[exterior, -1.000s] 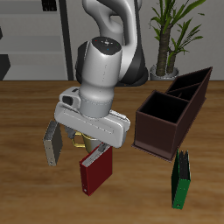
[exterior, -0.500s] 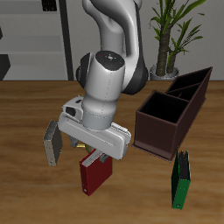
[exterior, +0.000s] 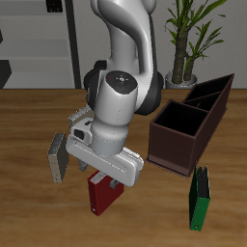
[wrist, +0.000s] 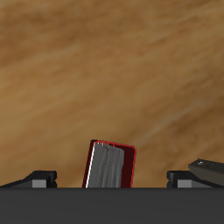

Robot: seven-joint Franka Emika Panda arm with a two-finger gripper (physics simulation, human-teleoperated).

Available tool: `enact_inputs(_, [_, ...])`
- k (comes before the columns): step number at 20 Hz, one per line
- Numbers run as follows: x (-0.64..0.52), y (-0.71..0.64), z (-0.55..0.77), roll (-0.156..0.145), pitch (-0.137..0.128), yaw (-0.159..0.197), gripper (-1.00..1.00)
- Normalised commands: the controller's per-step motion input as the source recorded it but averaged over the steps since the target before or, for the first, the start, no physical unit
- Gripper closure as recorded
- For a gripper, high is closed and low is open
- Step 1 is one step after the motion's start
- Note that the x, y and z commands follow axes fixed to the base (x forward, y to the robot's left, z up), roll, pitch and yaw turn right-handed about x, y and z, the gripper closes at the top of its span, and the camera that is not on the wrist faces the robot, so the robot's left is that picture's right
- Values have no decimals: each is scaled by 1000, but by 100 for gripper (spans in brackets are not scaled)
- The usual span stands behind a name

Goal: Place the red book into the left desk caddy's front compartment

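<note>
The red book [exterior: 100, 197] stands upright on the table near the front edge, its top hidden by my hand. My gripper [exterior: 104, 179] is straight above it, lowered onto its top. In the wrist view the red book [wrist: 111, 166] shows with pale pages between my two fingertips [wrist: 39, 178], which stand wide apart on either side without touching it. My gripper [wrist: 112, 180] is open. The left desk caddy [exterior: 172, 151], a long dark brown open box with dividers, stands apart from the book, farther back.
A green book [exterior: 199, 199] stands upright near the front edge in front of the caddy. A grey book [exterior: 58, 159] stands close beside my hand, on the side away from the caddy. A potted plant [exterior: 188, 39] is behind the caddy.
My arm has come down and a little toward the table's front, bringing the open gripper lower over the red book. The book has not moved.
</note>
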Motion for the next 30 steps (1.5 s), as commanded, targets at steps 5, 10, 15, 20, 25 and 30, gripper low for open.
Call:
enact_inputs(5, [20,-23,-289,-10,40,-38,-100])
enact_inputs(10, [-11,-22,-239,-1,19,-45,100])
enact_inputs(15, [-50,7,8,-4,1,-7,100])
enact_inputs(20, [-100,-74,284,-12,-31,8,100])
enact_inputs(25, [-185,-64,472,-7,-49,28,100])
enact_inputs(30, [-300,-26,724,5,-80,68,100])
